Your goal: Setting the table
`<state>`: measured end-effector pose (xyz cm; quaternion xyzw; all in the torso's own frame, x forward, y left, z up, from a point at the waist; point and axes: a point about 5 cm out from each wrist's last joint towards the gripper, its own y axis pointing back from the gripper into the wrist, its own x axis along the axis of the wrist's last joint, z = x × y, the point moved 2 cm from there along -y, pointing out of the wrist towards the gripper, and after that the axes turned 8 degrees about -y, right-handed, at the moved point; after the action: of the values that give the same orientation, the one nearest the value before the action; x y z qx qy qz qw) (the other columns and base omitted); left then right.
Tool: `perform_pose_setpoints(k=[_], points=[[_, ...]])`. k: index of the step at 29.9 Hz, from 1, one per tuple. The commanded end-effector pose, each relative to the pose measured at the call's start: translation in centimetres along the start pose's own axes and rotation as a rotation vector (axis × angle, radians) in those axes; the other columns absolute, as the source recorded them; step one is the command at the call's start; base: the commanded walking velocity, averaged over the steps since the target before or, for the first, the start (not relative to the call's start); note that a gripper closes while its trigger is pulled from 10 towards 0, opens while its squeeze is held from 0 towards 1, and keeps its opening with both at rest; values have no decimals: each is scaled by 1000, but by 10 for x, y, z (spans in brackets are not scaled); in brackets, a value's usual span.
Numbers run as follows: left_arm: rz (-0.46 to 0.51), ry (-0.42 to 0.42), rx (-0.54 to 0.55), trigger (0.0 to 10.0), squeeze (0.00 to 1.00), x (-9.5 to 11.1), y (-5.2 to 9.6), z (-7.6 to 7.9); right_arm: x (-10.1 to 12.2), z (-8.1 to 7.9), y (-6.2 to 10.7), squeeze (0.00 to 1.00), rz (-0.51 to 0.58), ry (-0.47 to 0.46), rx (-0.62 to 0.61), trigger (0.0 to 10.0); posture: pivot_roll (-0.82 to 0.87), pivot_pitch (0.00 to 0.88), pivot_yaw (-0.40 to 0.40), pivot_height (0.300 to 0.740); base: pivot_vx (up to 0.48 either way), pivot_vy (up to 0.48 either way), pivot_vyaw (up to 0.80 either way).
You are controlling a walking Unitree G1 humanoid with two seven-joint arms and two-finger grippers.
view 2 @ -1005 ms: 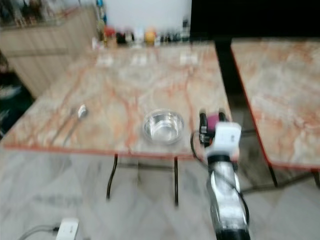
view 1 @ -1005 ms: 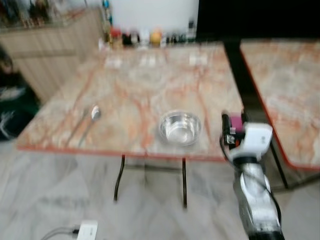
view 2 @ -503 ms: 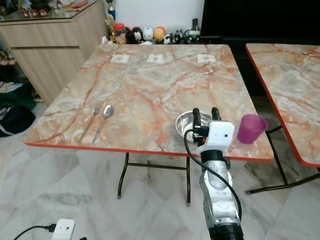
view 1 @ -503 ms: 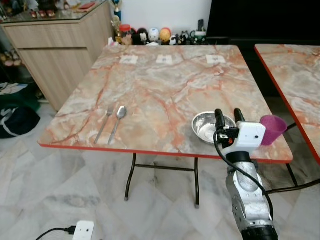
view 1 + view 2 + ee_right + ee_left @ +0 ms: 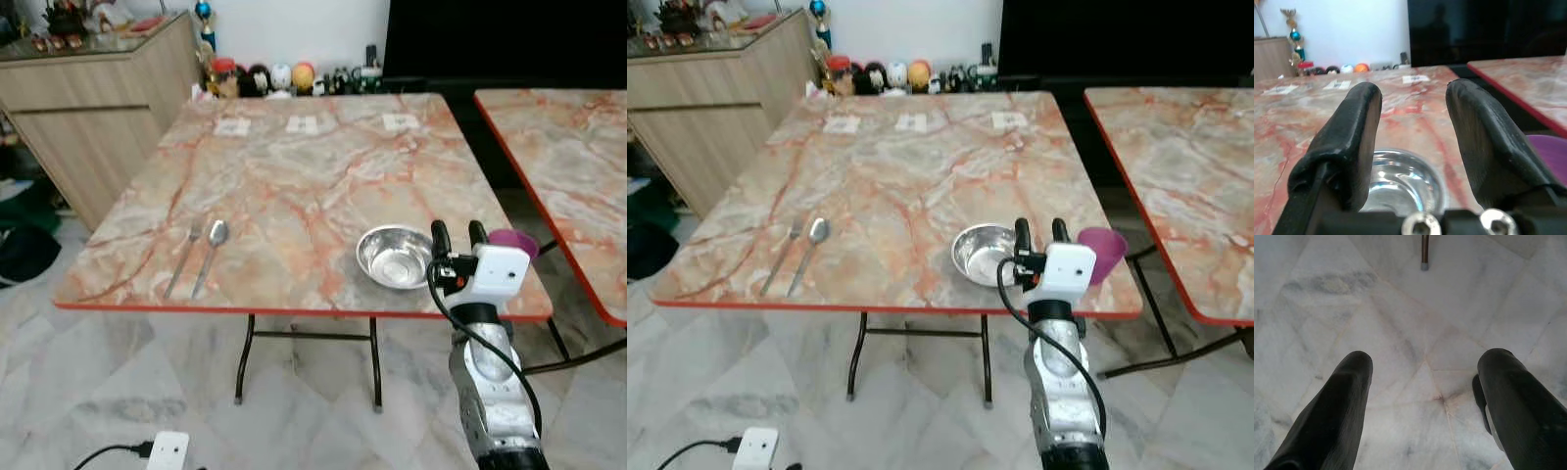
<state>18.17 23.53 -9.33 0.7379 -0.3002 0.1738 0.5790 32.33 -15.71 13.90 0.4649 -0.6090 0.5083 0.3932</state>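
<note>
1 bowl (image 5: 395,258), 1 cup (image 5: 1101,253), 1 fork (image 5: 182,258), 1 spoon (image 5: 211,254)

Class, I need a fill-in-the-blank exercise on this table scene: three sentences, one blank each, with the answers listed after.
1. Beside the fork on the marble table lies a ____.
2. The right gripper, its fingers apart, hovers at the table's near edge between the steel bowl and a cup coloured ____.
3. The left gripper, fingers open, points down at the ____.

Missing words: spoon; purple; floor
</note>
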Motion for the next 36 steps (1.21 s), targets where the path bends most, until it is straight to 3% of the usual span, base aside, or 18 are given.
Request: perform_pose_setpoints(k=[1,10,12,13,14,15,17,18,25,30,33,36], points=[[12,-4,0,10000,0,2,0,0,-3,-2,0,0,-23,-8,5,10000,-61,23,53,732,0,0,0],[10,-6,-2,10000,0,1,0,1,-13,-5,16,0,-115,-39,15,10000,-65,31,44,732,0,0,0],[9,-5,-2,10000,0,1,0,1,-13,-4,21,51,-133,-55,4,10000,-67,33,43,732,0,0,0],[9,-4,-3,10000,0,0,0,2,-15,-2,25,898,-156,-78,-7,10000,-69,34,43,732,0,0,0],[9,-4,-4,10000,0,0,0,2,-16,-2,26,898,-166,-84,-9,10000,-69,34,43,732,0,0,0],[8,-5,-5,10000,0,0,1,3,-17,-1,28,1000,-176,-99,-16,10000,-72,35,42,732,0,0,0],[7,-7,-8,10000,0,-1,1,4,-18,7,30,1000,-201,-159,-85,10000,-76,36,42,732,0,0,0],[8,-8,-10,10000,0,0,1,5,-17,13,29,0,-217,-215,-148,10000,-75,35,42,732,0,0,0],[10,-9,-8,10000,0,0,1,4,-15,24,25,0,-259,-311,-253,10000,-76,36,39,732,0,0,0],[10,-9,-8,10000,0,0,1,4,-17,25,20,0,-297,-348,-256,10000,-74,37,42,732,0,0,0],[8,-10,-9,10000,0,0,1,4,-31,28,17,0,-385,-434,-316,10000,-73,37,47,732,0,0,0],[8,-12,-9,10000,0,-1,1,4,-35,27,14,0,-421,-440,-315,10000,-65,34,45,732,0,0,0]])
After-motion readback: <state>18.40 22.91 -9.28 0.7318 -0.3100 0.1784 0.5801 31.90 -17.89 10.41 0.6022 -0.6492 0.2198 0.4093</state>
